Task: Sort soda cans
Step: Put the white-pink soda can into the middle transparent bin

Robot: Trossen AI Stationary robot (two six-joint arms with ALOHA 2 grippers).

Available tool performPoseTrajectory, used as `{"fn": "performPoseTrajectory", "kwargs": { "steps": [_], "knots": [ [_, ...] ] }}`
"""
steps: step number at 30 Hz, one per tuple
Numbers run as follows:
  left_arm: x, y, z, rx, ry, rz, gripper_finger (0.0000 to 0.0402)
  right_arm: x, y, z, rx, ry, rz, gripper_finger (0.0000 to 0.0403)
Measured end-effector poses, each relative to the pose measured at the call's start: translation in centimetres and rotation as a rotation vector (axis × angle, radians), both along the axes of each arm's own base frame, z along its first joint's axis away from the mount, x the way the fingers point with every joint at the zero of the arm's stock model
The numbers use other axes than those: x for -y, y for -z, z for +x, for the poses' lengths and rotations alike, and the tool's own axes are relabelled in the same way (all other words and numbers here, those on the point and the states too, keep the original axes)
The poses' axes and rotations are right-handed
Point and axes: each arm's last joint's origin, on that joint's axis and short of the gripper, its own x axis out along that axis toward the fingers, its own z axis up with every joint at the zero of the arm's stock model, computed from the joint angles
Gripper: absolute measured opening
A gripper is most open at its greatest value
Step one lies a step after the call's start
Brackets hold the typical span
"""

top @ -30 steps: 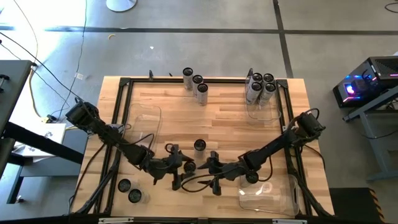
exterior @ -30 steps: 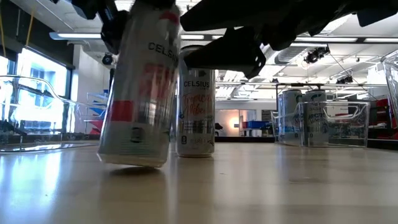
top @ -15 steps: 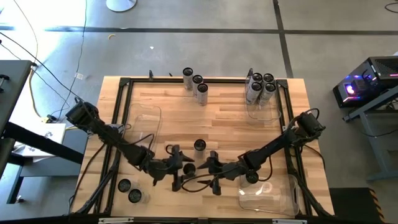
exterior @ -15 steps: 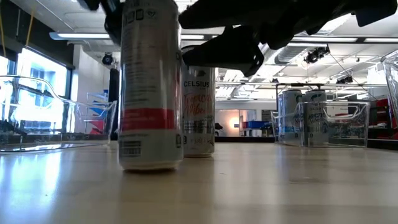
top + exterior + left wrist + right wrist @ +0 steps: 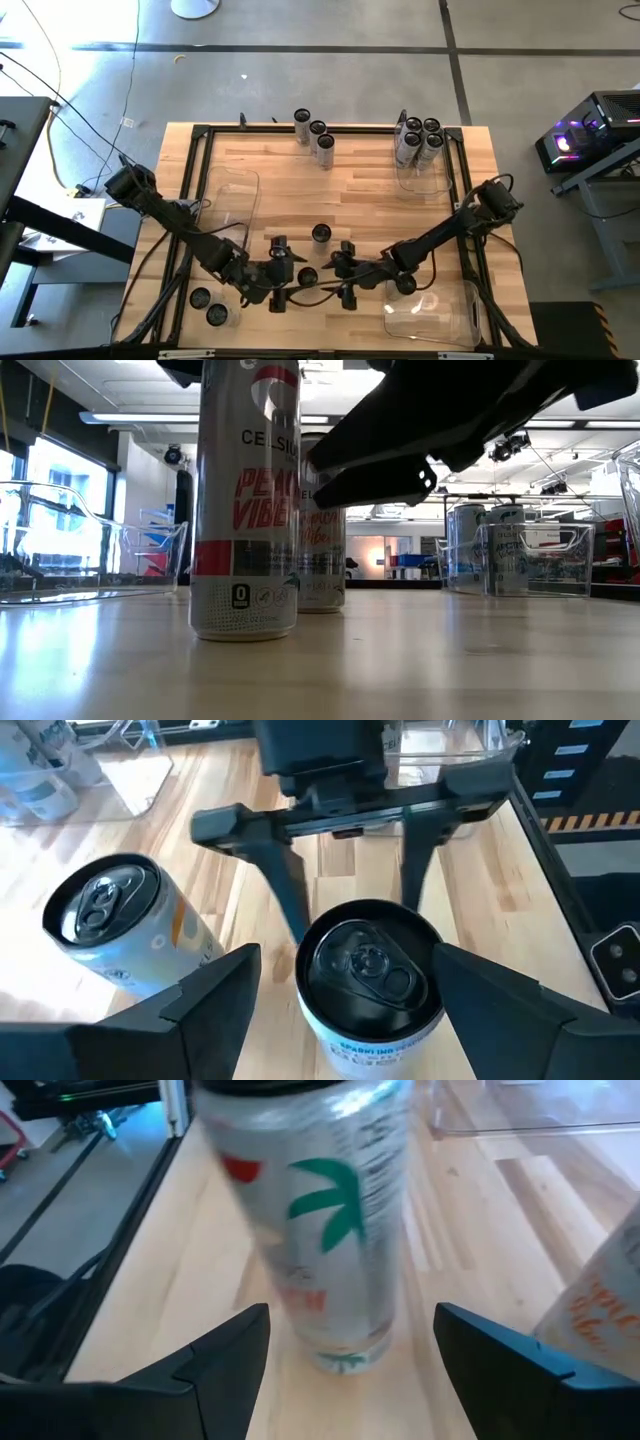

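A silvery soda can (image 5: 307,275) with a dark top stands upright on its base on the wooden table, near the near edge. My left gripper (image 5: 285,272) is open, and its fingers (image 5: 215,995) flank this can (image 5: 370,975). My right gripper (image 5: 335,272) faces it from the other side. It is also open, and the can (image 5: 320,1220) sits between and ahead of its fingers (image 5: 500,1365). In the low view the can (image 5: 245,510) stands in front. A second can (image 5: 321,234) stands just behind it, toward the far edge.
Three cans (image 5: 318,132) stand by the far edge. A clear bin (image 5: 420,178) at the far right holds several cans. An empty clear bin (image 5: 232,200) sits at the left. Two cans (image 5: 208,306) stand near left. A near-right bin (image 5: 440,315) holds one can (image 5: 405,285).
A second ago the front can was tilted, with one side of its base off the table. It now stands upright on the table, showing much the same side of its label. My left gripper has risen slightly.
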Motion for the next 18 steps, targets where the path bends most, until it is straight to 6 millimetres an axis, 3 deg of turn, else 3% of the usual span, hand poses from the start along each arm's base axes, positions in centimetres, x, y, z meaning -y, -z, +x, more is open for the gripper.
{"fn": "performPoseTrajectory", "kwargs": {
  "steps": [10, 18],
  "knots": [
    [-0.53, 0.18, 0.71, -0.032, -0.042, -0.248, 0.0292, 0.5, -0.1, 0.31, 0.012, 0.011, -0.003, 0.0277],
    [-0.64, 0.17, 0.78, -0.028, -0.053, -0.252, 0.0292, 0.43, -0.49, 0.5, 0.054, 0.006, 0.005, 0.0277]
  ]
}}
